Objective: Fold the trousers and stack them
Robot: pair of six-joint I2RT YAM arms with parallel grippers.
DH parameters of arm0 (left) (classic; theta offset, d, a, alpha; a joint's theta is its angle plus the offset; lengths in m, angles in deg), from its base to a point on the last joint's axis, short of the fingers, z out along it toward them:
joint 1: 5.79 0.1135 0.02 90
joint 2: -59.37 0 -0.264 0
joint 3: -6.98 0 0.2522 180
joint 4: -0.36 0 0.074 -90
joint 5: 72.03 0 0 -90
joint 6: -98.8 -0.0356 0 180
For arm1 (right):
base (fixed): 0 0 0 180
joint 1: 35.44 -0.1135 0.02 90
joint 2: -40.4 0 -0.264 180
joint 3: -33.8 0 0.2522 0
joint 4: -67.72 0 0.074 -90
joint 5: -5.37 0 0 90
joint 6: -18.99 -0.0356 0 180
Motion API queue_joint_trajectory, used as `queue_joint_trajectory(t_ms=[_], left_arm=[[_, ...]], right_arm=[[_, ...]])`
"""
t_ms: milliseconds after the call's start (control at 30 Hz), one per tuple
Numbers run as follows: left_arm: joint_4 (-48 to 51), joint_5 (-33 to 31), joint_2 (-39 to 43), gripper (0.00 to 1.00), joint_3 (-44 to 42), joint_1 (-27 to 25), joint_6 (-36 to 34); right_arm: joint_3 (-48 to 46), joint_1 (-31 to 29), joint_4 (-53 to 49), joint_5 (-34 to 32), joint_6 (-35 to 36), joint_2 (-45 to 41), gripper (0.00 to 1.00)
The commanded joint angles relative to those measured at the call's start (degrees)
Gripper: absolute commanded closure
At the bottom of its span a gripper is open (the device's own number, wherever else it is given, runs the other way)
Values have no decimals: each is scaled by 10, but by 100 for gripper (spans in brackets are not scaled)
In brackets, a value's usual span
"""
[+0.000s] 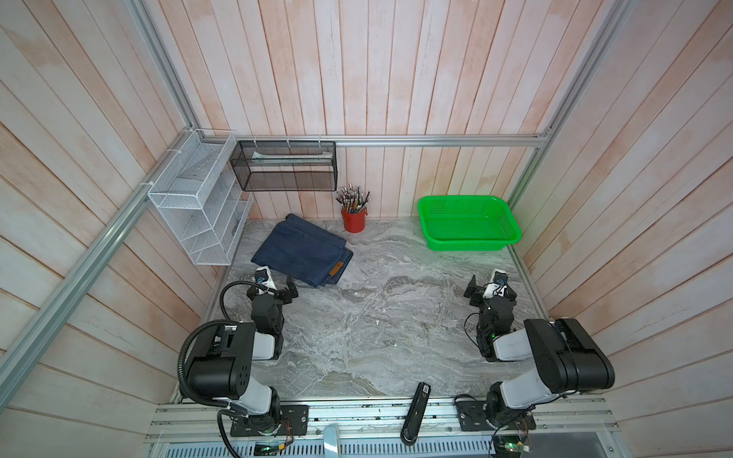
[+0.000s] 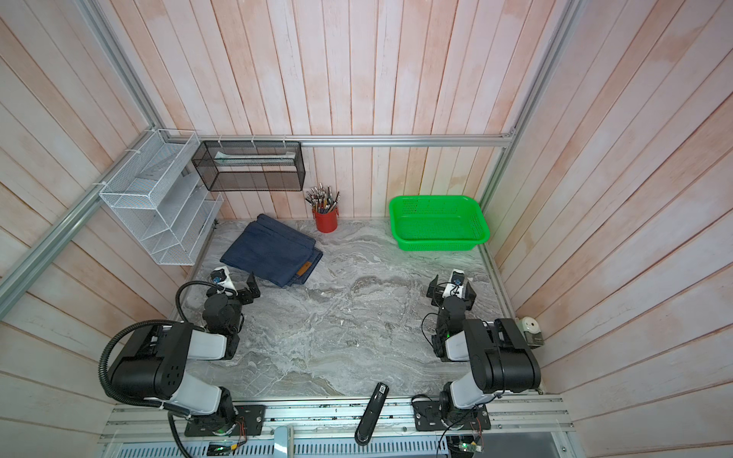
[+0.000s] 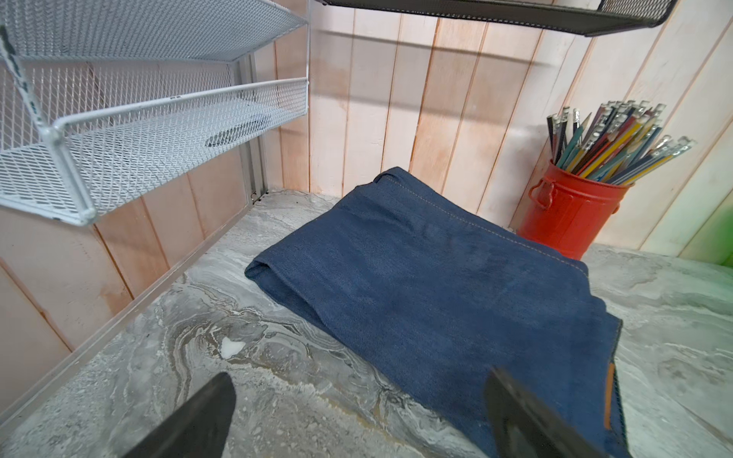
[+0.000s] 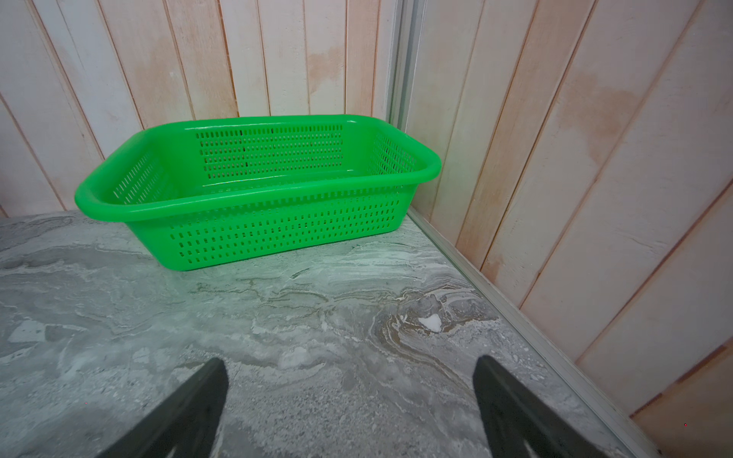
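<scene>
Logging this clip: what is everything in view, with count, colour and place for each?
trousers: one pair, dark blue denim, folded flat at the table's back left
pencil cup: one, red, at the back wall beside the trousers
pencils: a bunch, mixed colours, standing in the pencil cup
basket: one, green, back right corner, nothing visible inside
wire rack: one, white, on the left wall
mesh shelf: one, black, on the back wall
table: one, grey marbled
handheld device: one, black, on the front rail
left gripper: one, black, open, at the trousers' near edge
right gripper: one, black, open, facing the basket
</scene>
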Motion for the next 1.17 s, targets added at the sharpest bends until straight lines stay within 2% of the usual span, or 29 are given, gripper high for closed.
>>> queue_joint_trajectory(t_ms=[0, 1133], left_arm=[[10, 4, 3, 0, 2, -1, -8], [10, -12, 2, 0, 6, -10, -24]], right_arm=[[8, 3, -7, 4, -4, -3, 2], [12, 12, -18, 19, -10, -5, 2]])
